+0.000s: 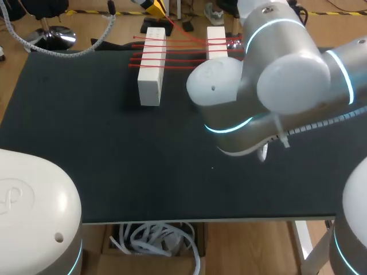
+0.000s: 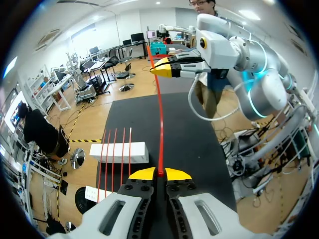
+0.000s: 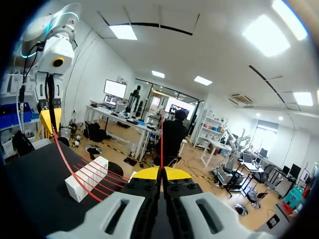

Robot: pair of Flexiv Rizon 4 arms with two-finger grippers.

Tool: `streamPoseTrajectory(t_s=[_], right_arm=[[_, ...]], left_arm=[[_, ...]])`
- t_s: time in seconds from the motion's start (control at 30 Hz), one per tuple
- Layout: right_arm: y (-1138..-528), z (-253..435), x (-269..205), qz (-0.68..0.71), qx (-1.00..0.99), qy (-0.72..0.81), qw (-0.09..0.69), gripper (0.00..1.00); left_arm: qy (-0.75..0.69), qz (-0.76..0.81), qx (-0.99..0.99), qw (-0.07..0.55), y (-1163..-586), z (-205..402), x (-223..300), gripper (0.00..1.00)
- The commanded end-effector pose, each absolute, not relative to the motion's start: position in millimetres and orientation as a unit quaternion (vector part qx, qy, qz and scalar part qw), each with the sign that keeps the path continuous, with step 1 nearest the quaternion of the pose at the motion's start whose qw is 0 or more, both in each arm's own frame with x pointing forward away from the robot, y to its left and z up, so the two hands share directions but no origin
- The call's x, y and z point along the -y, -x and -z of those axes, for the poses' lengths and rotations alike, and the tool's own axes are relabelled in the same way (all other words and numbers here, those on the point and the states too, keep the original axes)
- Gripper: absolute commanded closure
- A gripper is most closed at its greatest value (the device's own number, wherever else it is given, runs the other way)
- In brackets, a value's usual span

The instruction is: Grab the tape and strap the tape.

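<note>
Our left gripper (image 2: 160,174) was clamped on the red tape (image 2: 160,114) — we noted the strand running above the table (image 2: 134,117) to our right gripper (image 3: 160,173), likewise pinched shut on it. Several more red strands (image 1: 183,52) lay side by side across the two white blocks (image 1: 150,69) near the table's far edge.

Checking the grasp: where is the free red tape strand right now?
In the left wrist view the red tape runs from between the shut fingers of the left gripper to the right gripper, above the table beside the white block.
</note>
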State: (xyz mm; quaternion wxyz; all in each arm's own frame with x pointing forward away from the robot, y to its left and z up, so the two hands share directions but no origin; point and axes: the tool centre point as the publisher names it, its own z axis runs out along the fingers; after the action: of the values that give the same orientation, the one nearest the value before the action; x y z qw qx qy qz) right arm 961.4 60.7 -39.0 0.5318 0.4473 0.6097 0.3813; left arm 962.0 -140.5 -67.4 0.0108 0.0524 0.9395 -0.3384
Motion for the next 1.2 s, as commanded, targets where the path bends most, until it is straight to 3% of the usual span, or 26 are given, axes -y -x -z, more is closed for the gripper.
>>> streamPoseTrajectory(t_s=[0.03,0.33,0.77,1.2], right_arm=[[-961,35,-63,-0.377,-0.612,-0.451,0.53,1.0],[-961,35,-63,-0.377,-0.612,-0.451,0.53,1.0],[-969,20,-59,-0.314,-0.637,-0.32,0.627,1.0],[-943,22,-48,-0.303,-0.67,-0.241,0.633,1.0]], left_arm=[[-0.052,0.336,-0.94,0.01,-962,66,141,1.0],[-0.052,0.336,-0.94,0.01,-962,66,141,1.0],[-0.052,0.336,-0.94,0.01,-962,66,141,1.0],[-0.052,0.336,-0.94,0.01,-962,66,141,1.0]])
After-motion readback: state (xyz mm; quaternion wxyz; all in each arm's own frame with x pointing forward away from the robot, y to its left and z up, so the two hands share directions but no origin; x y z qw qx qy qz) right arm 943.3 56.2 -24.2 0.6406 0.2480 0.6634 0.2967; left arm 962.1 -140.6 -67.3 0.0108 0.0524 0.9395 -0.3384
